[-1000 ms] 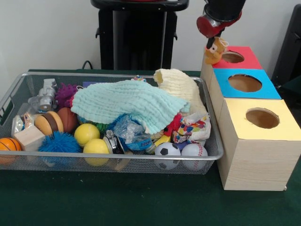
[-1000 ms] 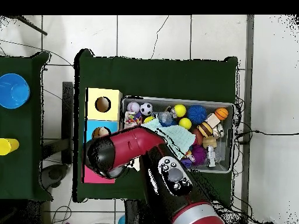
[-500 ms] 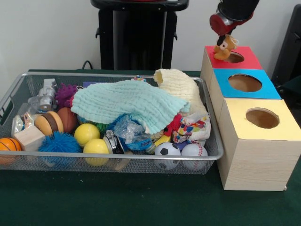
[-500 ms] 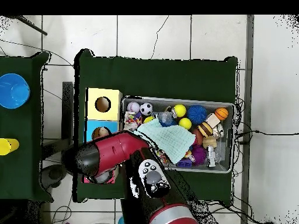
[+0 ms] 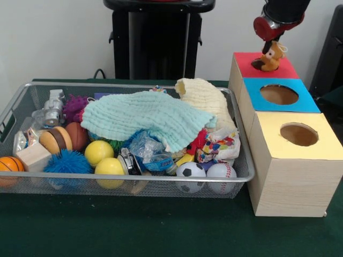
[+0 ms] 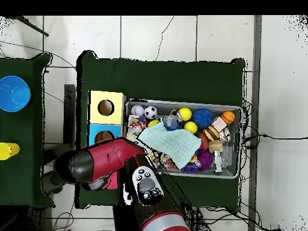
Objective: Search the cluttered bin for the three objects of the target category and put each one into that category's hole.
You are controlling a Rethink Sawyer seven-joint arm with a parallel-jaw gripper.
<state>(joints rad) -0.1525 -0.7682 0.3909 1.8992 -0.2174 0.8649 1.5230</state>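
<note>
My gripper (image 5: 271,44) hangs at the top right of the front view, shut on a small brown and orange plush toy (image 5: 271,57). The toy hangs right over the red-topped box (image 5: 284,68), in front of its hole, which it mostly hides. The silver wire-mesh bin (image 5: 161,178) lies to the left, full of clutter; it also shows in the overhead view (image 6: 236,175). In the overhead view my red arm (image 6: 96,163) covers the red box and the gripper.
A blue-topped box (image 5: 305,104) and a yellow-topped box (image 5: 321,150) stand in a row with the red one. In the bin lie a teal cloth (image 5: 144,120), a cream cloth (image 5: 203,96), a soccer ball (image 5: 191,171), a baseball (image 5: 221,171) and yellow balls (image 5: 98,152).
My gripper has carried the plush toy to the right, from beside the red box's near corner to over its top and hole. The bin's contents have not moved.
</note>
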